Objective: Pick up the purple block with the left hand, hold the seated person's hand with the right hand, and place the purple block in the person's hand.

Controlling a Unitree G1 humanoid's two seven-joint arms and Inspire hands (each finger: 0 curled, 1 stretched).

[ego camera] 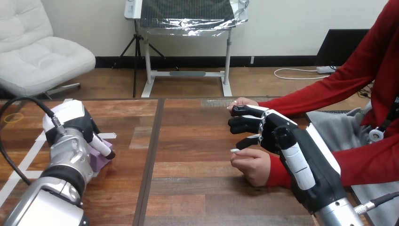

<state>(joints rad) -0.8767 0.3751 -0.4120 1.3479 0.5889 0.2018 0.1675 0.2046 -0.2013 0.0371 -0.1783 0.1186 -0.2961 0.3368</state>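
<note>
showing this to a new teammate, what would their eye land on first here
The robot's right hand stands out at centre right, its fingers relaxed between the person's upper hand, just beyond it, and the person's lower hand, just beneath it, gripping neither. At the left, the left hand sits over the purple block on the wooden table.

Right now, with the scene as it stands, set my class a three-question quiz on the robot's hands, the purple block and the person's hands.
1. Multiple choice: which robot hand is at the purple block? A, left hand; B, right hand.
2. True or false: the purple block lies in the person's palm.
3. Fill in: the right hand reaches ___ the person's nearer hand and the person's farther hand.
Key: 1 A; 2 false; 3 between.
</note>
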